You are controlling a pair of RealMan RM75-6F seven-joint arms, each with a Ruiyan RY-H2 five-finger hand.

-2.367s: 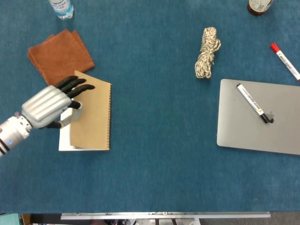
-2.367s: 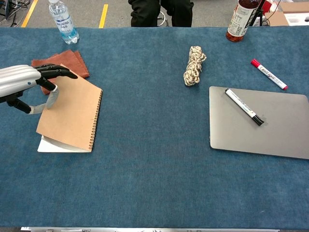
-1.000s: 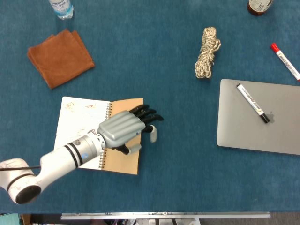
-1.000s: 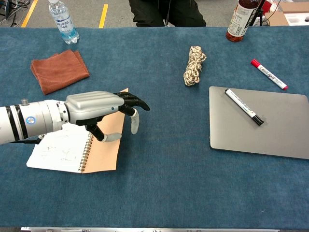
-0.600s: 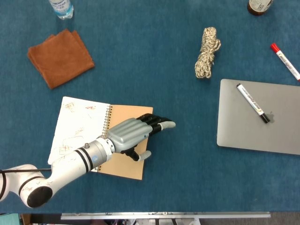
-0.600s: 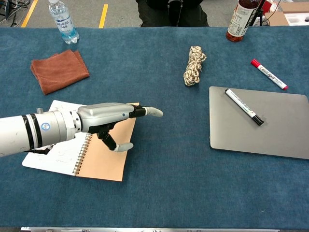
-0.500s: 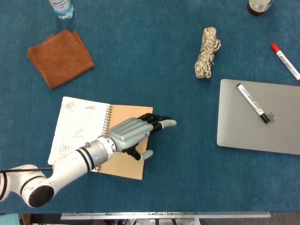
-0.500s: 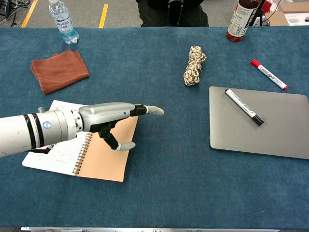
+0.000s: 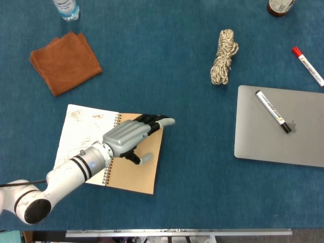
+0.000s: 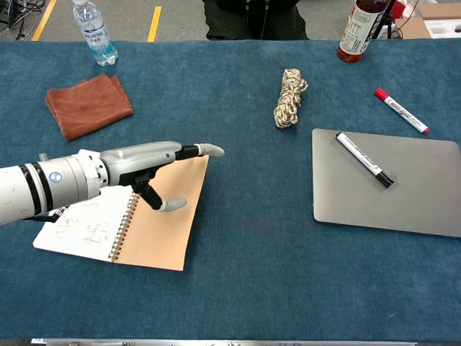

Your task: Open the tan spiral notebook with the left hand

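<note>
Left hand (image 9: 130, 139) partly hides the open notebook (image 9: 137, 172).

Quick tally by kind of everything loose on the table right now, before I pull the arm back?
Notebook, open: 1
Cloth, rust brown: 1
Rope bundle: 1
Laptop, closed: 1
Markers: 2, black-capped on the laptop, red-capped on the table
Bottles: 2, clear, brown
Total: 8
</note>
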